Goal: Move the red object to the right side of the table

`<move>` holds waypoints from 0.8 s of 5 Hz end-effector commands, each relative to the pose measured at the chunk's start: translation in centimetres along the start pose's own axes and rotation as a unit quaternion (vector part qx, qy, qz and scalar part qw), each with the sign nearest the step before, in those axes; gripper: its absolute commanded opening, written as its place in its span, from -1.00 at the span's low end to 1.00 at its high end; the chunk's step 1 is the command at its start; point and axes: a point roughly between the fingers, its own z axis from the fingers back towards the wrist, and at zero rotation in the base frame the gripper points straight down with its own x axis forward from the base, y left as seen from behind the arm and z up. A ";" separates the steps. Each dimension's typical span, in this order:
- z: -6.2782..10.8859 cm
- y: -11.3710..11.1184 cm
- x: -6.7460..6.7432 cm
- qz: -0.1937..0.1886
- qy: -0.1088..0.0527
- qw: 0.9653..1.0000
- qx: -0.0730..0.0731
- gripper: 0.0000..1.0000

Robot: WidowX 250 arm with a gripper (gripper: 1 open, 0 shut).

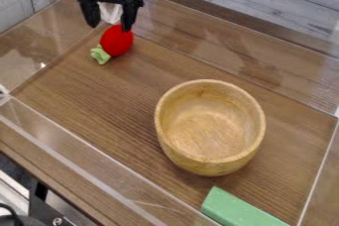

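Hovering wide open and empty, hand (110,14) just above the strawberry (115,40), fingers straddling for a grab; strawberry lying far left on the worktop (93,111), bowl (209,126) blocking the rightward path.

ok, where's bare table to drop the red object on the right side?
Free: the table right of the wooden bowl up to the clear wall, and the strip behind the bowl toward the back edge. Crowded: the far left corner, where the open gripper hangs over the red object, and near the green block.
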 end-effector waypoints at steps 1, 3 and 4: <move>0.9 0.8 2.2 0.013 -0.035 0.999 0.005 1.00; -0.6 -0.4 4.0 -0.022 -0.035 0.999 0.011 1.00; -0.9 -1.6 4.5 -0.065 -0.034 0.997 0.014 1.00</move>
